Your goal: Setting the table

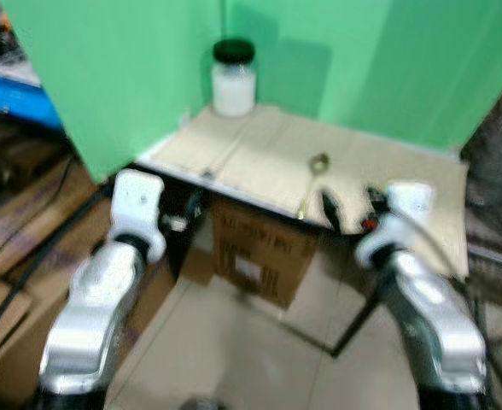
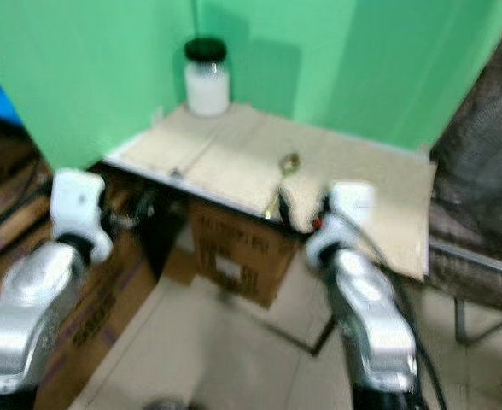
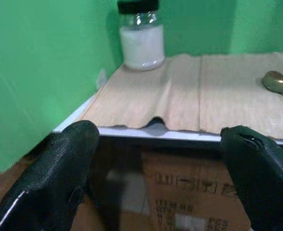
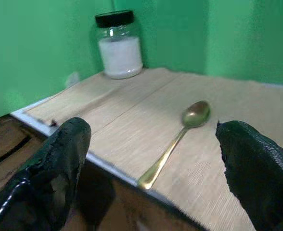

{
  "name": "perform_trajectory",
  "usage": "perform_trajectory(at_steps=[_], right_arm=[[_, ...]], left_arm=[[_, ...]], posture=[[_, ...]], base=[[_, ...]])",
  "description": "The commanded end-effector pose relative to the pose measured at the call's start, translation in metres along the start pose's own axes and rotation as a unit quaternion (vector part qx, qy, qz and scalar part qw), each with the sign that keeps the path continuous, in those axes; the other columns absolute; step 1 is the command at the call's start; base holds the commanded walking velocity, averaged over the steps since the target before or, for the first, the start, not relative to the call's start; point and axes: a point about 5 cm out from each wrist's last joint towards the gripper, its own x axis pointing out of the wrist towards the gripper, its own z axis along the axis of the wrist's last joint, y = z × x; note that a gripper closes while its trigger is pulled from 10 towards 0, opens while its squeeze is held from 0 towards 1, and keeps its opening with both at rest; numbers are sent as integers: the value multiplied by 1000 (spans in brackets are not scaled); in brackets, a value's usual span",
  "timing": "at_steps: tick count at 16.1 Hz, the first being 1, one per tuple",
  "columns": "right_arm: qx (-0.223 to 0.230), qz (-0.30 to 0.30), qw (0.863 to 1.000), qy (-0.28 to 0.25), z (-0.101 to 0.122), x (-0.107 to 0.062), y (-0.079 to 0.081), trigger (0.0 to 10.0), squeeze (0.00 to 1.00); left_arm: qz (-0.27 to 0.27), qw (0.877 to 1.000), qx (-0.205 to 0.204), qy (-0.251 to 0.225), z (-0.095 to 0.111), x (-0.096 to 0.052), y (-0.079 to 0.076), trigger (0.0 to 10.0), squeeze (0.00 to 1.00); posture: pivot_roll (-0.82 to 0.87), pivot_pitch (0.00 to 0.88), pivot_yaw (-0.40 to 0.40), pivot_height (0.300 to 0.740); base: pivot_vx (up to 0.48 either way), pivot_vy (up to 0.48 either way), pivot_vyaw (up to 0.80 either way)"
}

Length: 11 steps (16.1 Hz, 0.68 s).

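We are at the approach step — the right gripper (image 4: 151,159) hangs spread wide at the table's (image 1: 259,154) near edge, its fingers above and short of the gold spoon (image 4: 177,139), which lies handle-out toward us. The jar (image 1: 233,79) stands at eleven o'clock from the spoon, well apart. Next, we judge, a forward reach to straddle the handle — our left gripper (image 3: 156,168), also spread, is moving short of the edge.

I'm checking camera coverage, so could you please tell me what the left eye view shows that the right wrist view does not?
The left eye view alone takes in both silver arms, the cardboard box under the table and the tiled floor. The right wrist view alone gives a sharp close look between the open right claw fingers. Both share the gold spoon, the black-lidded jar, the table and the green backdrop.
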Motion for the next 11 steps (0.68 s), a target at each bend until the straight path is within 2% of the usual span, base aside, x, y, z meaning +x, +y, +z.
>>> perform_trajectory(at_steps=[1,3,7,10,11], right_arm=[[-5,-2,1000,28,-6,0,-3,10000,1000],[-8,1,999,40,-8,3,-2,10000,1000],[-15,-11,999,48,-10,6,-5,10000,1000],[-13,-11,999,52,-10,7,-3,10000,1000],[-9,-9,999,51,-10,8,-2,10000,1000]], left_arm=[[-23,1000,4,-8,1,0,-8,10000,992],[-32,999,4,-9,2,0,-9,10000,992],[-48,999,9,-11,1,-1,-13,10000,1000],[-54,998,11,-11,1,-2,-15,10000,1000],[-54,998,11,-10,0,-2,-14,10000,1000]], posture=[[120,0,-2,740],[122,0,-4,740],[120,0,-6,740],[121,0,-8,740],[120,0,-10,740]], base=[[0,0,0],[126,0,0],[320,0,0],[391,0,677],[394,0,0]])
